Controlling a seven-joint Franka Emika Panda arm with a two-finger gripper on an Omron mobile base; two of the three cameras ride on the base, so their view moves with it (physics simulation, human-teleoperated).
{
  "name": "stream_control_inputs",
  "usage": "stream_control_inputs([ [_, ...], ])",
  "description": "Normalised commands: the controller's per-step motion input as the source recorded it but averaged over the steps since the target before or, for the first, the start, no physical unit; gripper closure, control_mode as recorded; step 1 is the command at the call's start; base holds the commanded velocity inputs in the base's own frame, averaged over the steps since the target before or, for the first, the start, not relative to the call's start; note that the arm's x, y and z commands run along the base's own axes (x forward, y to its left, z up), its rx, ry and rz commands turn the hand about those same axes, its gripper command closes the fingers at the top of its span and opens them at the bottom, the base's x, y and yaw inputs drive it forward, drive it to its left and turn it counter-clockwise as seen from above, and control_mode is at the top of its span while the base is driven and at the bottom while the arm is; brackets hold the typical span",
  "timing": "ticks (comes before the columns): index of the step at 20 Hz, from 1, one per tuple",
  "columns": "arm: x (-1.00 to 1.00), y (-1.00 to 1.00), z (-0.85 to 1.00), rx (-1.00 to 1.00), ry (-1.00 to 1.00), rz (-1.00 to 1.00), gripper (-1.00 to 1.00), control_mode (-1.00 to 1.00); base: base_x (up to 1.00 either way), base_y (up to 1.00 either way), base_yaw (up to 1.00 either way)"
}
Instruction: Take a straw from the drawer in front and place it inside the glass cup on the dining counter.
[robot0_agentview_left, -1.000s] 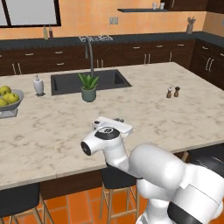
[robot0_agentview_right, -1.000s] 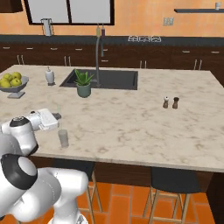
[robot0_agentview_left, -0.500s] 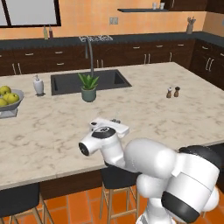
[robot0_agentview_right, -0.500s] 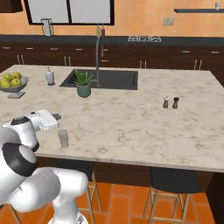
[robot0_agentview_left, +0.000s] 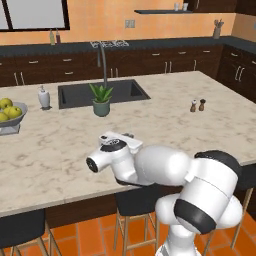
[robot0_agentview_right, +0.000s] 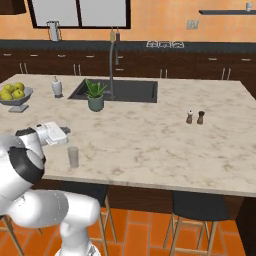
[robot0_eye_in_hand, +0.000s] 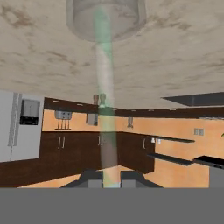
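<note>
One straw (robot0_eye_in_hand: 105, 109) clamped in gripper (robot0_eye_in_hand: 111, 177), far tip inside glass cup (robot0_eye_in_hand: 106, 19) on dining counter (robot0_eye_in_hand: 175, 65).

The glass cup (robot0_agentview_right: 73, 156) stands on the dining counter (robot0_agentview_right: 150, 140) near its front edge. Behind the cup are a potted plant (robot0_agentview_right: 95, 96) and the sink (robot0_agentview_right: 116, 91); far right of it, two shakers (robot0_agentview_right: 195, 117); behind-left, a fruit bowl (robot0_agentview_right: 15, 95).
</note>
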Motion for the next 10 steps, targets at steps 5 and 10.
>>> stream_control_inputs([
  [5, -0.10, -0.06, -0.33, 0.00, 0.00, 0.00, 1.00, -1.00, 0.00, 0.00, 0.00],
  [10, -0.20, -0.10, -0.60, 0.00, 0.00, 0.00, 1.00, -1.00, 0.00, 0.00, 0.00],
])
